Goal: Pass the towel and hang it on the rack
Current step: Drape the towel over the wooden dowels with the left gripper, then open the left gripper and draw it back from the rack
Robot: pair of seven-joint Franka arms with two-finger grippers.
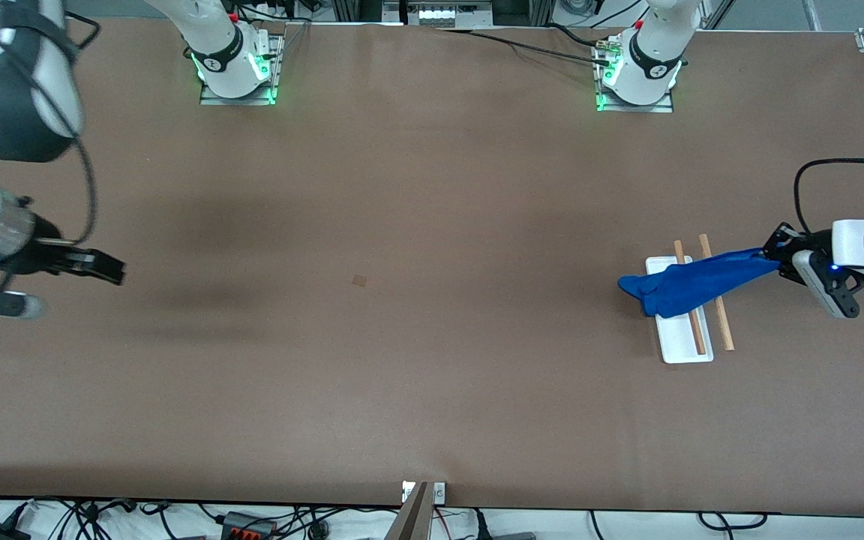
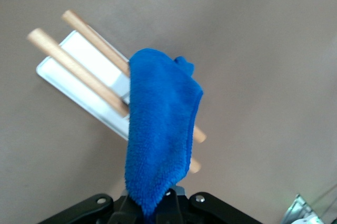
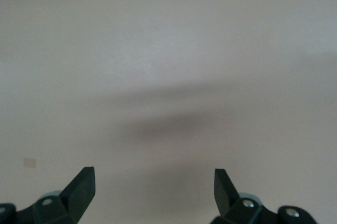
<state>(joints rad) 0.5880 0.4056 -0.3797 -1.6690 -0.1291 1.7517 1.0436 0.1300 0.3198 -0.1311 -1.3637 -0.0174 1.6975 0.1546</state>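
Front view: on the brown table [image 1: 402, 187], the left gripper [image 1: 771, 257] grips the towel [image 1: 691, 283] draped across the rack [image 1: 685, 346] rods, stretching toward the left arm's end; the right gripper [image 1: 106, 268] moves. Left wrist: towel [image 2: 160, 129] crosses both rods, clamped. Right wrist: fingers [image 3: 81, 184] spread wide, empty.

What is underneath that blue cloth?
The fuzzy royal-blue towel, gripped by the left gripper, drapes across two light-brown wooden rods of the white-based rack. The rods' middle stretches and part of the base are covered.

left pincer [image 1: 771, 260] clamped – right pincer [image 1: 113, 270] gaping, moving.
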